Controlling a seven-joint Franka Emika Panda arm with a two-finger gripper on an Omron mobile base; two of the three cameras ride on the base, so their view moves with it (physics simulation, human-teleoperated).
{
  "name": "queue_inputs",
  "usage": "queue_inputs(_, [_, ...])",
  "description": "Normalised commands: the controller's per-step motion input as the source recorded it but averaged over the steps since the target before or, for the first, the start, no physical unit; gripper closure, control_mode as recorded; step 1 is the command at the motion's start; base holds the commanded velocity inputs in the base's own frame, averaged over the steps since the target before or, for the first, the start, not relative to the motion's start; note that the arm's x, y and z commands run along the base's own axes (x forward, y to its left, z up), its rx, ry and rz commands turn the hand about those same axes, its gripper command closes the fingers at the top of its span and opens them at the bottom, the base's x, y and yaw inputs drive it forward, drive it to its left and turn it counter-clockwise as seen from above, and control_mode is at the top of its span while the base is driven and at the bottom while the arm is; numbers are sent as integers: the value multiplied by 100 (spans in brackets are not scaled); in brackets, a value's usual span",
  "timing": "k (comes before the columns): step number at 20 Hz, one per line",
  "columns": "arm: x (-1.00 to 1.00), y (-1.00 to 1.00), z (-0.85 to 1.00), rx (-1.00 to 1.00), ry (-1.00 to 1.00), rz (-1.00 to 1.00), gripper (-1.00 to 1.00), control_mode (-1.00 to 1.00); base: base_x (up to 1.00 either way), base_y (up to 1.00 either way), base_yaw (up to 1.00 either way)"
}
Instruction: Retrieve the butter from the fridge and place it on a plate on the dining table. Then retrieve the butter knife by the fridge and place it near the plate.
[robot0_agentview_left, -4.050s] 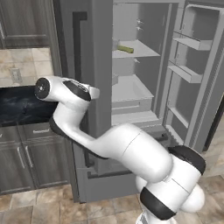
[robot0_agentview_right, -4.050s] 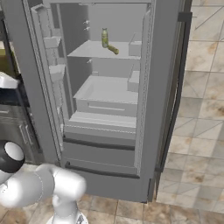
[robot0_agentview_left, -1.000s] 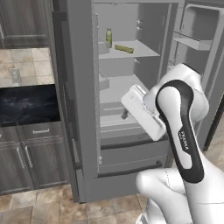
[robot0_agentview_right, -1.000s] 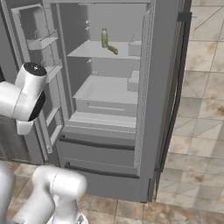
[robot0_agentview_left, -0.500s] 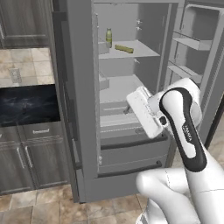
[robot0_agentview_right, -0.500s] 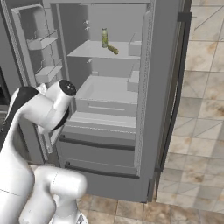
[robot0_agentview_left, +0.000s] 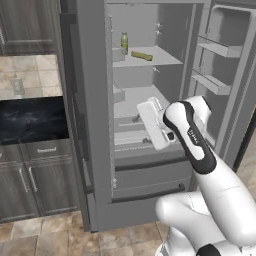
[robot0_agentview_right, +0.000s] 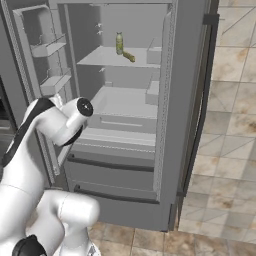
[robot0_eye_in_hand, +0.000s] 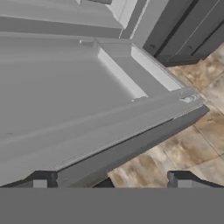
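The fridge (robot0_agentview_left: 92, 125) stands with both upper doors swung open. On its upper shelf the butter (robot0_agentview_left: 141, 55) lies as a small olive-yellow bar, just right of an upright pale green bottle (robot0_agentview_left: 124, 42). From the other side the butter (robot0_agentview_right: 129, 56) and the bottle (robot0_agentview_right: 119, 42) show on the same shelf. My gripper (robot0_agentview_left: 140, 130) hangs in front of the lower shelves, well below the butter. It is open (robot0_eye_in_hand: 111, 181), with nothing between its fingers, facing the fridge's open left door. The plate, dining table and butter knife are out of view.
A black-topped counter (robot0_agentview_left: 30, 120) over grey cabinets (robot0_agentview_left: 40, 175) stands left of the fridge. The open right door carries bins (robot0_agentview_left: 220, 50). My wrist (robot0_agentview_right: 75, 117) is close to the left door's bins (robot0_agentview_right: 50, 50). Tiled floor (robot0_agentview_right: 225, 150) lies to the right.
The arm has swung in front of the fridge opening and the hand has shifted slightly left toward the lower shelves. The gripper stays open. Butter and bottle have not moved.
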Motion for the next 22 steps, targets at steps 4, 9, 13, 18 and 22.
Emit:
queue_inputs(4, [28, 41, -11, 0, -8, 0, -100, -100, 0, 0, 0])
queue_inputs(9, [3, 74, -16, 0, -8, -1, -100, -100, 0, 0, 0])
queue_inputs(13, [31, 22, 0, 0, -1, 0, -100, -100, 0, 0, 0])
queue_inputs(18, [27, 32, -4, 0, 0, 0, -100, -100, 0, 0, 0])
queue_inputs(22, [14, 58, -10, 0, 0, 0, -100, -100, 0, 0, 0])
